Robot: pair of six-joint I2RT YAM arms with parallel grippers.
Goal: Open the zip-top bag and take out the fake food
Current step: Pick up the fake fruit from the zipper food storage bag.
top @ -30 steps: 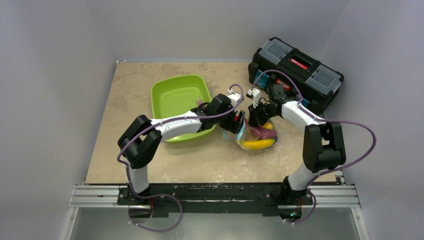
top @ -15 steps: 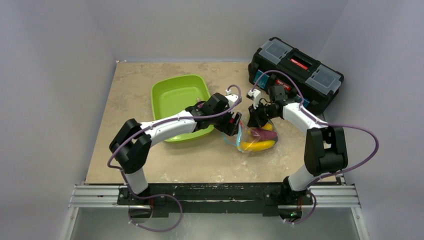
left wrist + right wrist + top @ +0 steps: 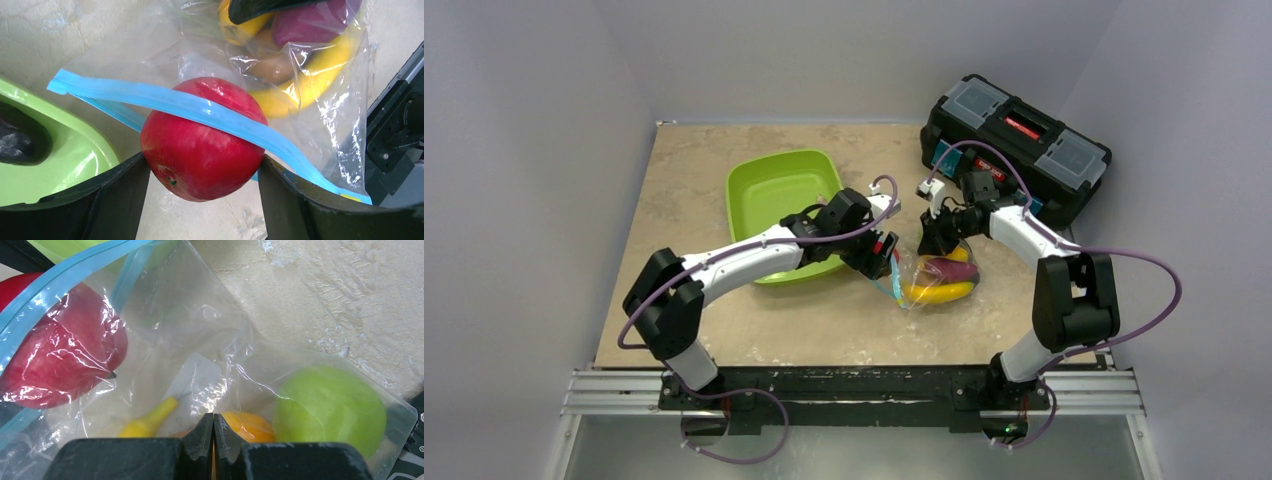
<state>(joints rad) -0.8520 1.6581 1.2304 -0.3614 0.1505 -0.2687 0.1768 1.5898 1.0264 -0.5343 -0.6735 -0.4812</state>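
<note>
My left end effector [image 3: 201,161] has the red apple [image 3: 200,135] clamped at the mouth of the zip-top bag [image 3: 345,125] on the counter [image 3: 684,170]. Right end effector [image 3: 213,422] is pinching the bag's flimsy, slippery film. The apple looks hard and slick, so I'd grip across its middle.

Note for you, left wrist camera:
- left gripper [image 3: 200,172] clamped on apple [image 3: 200,140], black finger [image 3: 117,200] pressed to each side
- blue zipper strip [image 3: 150,97] crosses apple's upper face, sloping down to right
- apple sits in bag [image 3: 332,115] mouth
- deeper in bag: banana [image 3: 312,75], eggplant [image 3: 310,25], kiwi [image 3: 272,67], bunched together
- tray [image 3: 75,145] at left, dark object [image 3: 12,142] in it, unclear
- table [image 3: 50,30] beneath
</note>
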